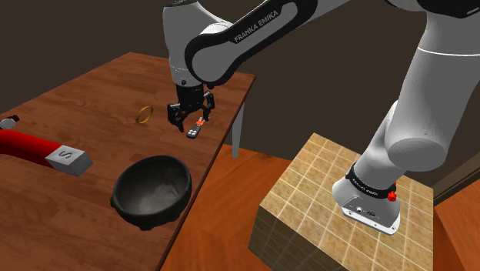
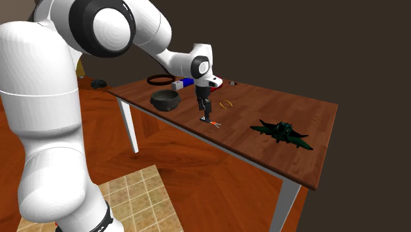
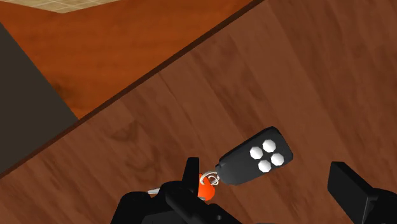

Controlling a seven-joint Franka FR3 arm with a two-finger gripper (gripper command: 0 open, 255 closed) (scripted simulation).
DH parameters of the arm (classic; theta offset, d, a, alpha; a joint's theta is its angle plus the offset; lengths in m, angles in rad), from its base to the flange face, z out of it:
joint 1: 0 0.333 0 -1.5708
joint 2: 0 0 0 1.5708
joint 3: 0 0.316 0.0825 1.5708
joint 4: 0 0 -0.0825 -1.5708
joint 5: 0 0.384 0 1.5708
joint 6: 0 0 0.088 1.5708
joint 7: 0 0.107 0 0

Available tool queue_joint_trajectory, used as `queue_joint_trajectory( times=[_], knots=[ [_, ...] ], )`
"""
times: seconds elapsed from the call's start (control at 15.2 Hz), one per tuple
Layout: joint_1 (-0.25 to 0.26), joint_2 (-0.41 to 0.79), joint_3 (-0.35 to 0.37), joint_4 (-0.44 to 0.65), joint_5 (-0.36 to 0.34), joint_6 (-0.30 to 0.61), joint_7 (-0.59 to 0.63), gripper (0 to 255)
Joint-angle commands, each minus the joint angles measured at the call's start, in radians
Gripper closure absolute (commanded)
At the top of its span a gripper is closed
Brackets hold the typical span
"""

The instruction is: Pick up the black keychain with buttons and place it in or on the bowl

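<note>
The black keychain (image 3: 257, 156) with 4 white buttons lies flat on the wooden table (image 1: 85, 100), near its right edge in the shoulder view. The gripper (image 1: 191, 121) hangs just above, its 2 fingers spread and empty. Grasping, lifting and carrying it to the dark bowl (image 1: 127, 178) nearby apparently all remain.

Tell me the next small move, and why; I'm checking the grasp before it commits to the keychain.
Probably close the fingers. The gripper is open, low over the table, and the black keychain lies flat between its fingers, untouched. Nothing is held yet, so a grip seems due before any lift toward the bowl.
</note>
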Motion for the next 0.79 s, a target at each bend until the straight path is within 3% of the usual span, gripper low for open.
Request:
queue_joint_trajectory(
  times=[0.0,0.66,0.73],
  knots=[
    [0.003,0.019,-0.002,-0.007,-0.01,0.025,0.008,0],
    [0.006,0.04,-0.006,-0.017,-0.021,0.054,0.015,0],
    [0.006,0.04,-0.006,-0.017,-0.021,0.054,0.015,255]
  ],
)
